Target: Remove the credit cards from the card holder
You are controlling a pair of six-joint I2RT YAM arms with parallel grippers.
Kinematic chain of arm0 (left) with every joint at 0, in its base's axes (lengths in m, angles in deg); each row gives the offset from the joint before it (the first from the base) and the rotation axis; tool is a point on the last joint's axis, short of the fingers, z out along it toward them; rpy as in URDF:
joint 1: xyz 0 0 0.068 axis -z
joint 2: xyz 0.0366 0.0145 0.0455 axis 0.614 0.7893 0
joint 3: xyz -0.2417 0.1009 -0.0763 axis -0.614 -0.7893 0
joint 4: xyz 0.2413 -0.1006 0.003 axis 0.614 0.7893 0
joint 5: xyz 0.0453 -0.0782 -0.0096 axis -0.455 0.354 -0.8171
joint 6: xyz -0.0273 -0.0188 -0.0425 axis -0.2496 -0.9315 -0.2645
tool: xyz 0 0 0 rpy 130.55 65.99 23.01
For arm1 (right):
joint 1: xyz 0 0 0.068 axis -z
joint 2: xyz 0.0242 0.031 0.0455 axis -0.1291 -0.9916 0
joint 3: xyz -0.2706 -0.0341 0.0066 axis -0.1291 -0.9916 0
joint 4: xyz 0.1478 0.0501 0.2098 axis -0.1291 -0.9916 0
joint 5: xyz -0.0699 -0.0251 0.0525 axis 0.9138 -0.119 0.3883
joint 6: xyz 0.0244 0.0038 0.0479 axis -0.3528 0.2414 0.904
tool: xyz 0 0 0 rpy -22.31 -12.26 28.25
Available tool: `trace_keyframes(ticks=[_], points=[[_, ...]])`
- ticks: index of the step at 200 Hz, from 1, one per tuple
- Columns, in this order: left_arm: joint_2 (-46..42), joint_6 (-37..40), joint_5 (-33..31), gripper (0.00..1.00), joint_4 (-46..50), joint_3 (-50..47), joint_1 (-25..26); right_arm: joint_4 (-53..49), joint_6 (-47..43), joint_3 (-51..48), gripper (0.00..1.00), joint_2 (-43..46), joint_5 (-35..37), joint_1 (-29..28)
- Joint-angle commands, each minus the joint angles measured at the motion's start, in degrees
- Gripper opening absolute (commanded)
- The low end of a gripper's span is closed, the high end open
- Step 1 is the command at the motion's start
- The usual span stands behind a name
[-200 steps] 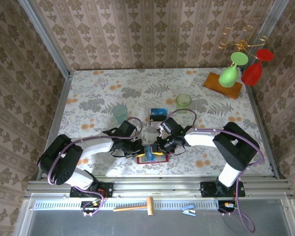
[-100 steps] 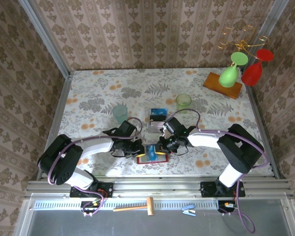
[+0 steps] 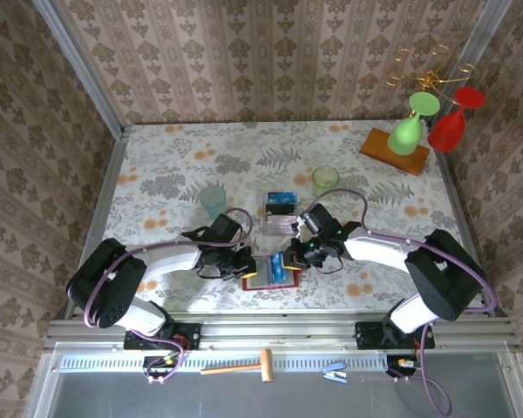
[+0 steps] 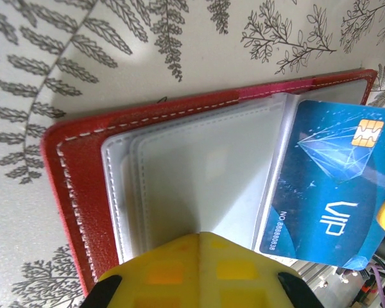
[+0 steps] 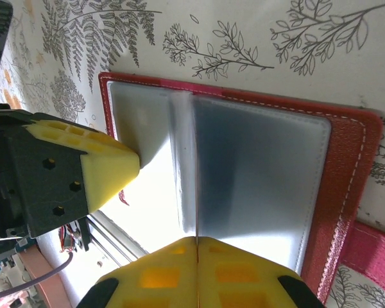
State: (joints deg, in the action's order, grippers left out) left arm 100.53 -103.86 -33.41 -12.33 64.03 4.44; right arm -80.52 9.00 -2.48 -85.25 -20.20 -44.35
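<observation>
The card holder (image 3: pixel 258 283) lies open near the table's front edge, red outside with grey sleeves (image 4: pixel 199 167) inside. My left gripper (image 3: pixel 246 265) is shut, its yellow tips (image 4: pixel 201 240) pressing down on the left sleeve. A dark blue credit card (image 4: pixel 327 192) is held clear above the right sleeve. My right gripper (image 3: pixel 290 259) is shut on that card, which runs edge-on (image 5: pixel 196 212) up from between its fingers (image 5: pixel 197 241). The left gripper's yellow fingers (image 5: pixel 106 168) show at the holder's (image 5: pixel 346 179) left end.
A clear plastic box (image 3: pixel 279 207) stands just behind the holder, between a teal cup (image 3: pixel 213 201) and a green cup (image 3: pixel 325 179). A wooden stand (image 3: pixel 394 150) with green and red glasses sits at the back right. The table's metal front rail (image 3: pixel 279 324) is close.
My right gripper has closed on the blue card and drawn it to the right, fully out of the holder. The left gripper has stayed pressed on the holder.
</observation>
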Motion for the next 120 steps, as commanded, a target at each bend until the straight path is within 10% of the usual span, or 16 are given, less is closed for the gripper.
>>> trace_keyframes(ticks=[1,120], points=[[-1.23,-0.32,-1.68,0.05,3.83,0.4,0.28,-3.89,-2.22,0.69,0.07,1.74,1.41,0.28],[-10.81,1.78,-2.58,0.1,4.65,2.31,-5.77,-23.94,-21.88,16.7,0.0,0.89,7.93,0.34]])
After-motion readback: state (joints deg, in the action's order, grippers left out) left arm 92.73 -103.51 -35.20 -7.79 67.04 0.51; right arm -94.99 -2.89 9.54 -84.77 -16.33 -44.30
